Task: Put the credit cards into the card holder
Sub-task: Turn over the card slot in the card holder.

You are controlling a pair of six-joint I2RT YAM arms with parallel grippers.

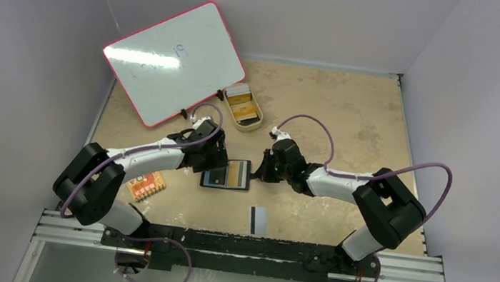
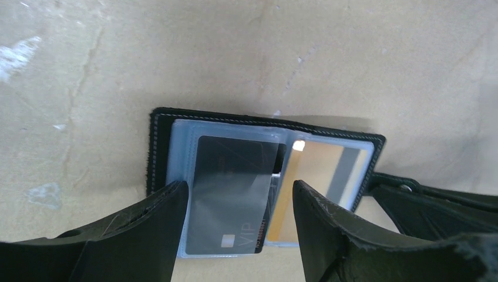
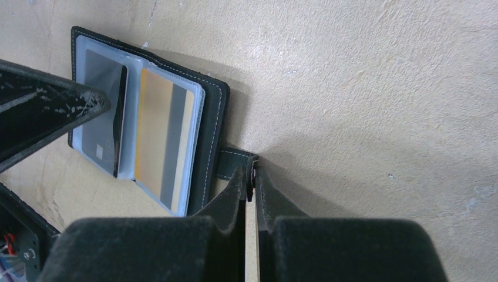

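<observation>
Nearest the arm bases, a pale plastic card with a black stripe (image 1: 258, 219) lay on the tan table (image 1: 350, 124). Beyond it the black bifold card holder (image 1: 226, 174) lay open, a grey card (image 2: 235, 170) and an orange-gold card (image 2: 311, 176) showing in its clear sleeves. The left gripper (image 2: 239, 189) hung spread astride the grey card; the right gripper (image 3: 252, 176) was pinched on the holder's snap tab (image 3: 235, 160). Farther back sat a tan oval tray (image 1: 250, 127).

whiteboard (image 1: 174, 60) far-left, tilted | tan oval tray (image 1: 252, 126) beside it | orange notebook (image 1: 146, 185) near-left edge

Bright even light, glare on whiteboard (image 1: 174, 60), soft shadows
</observation>
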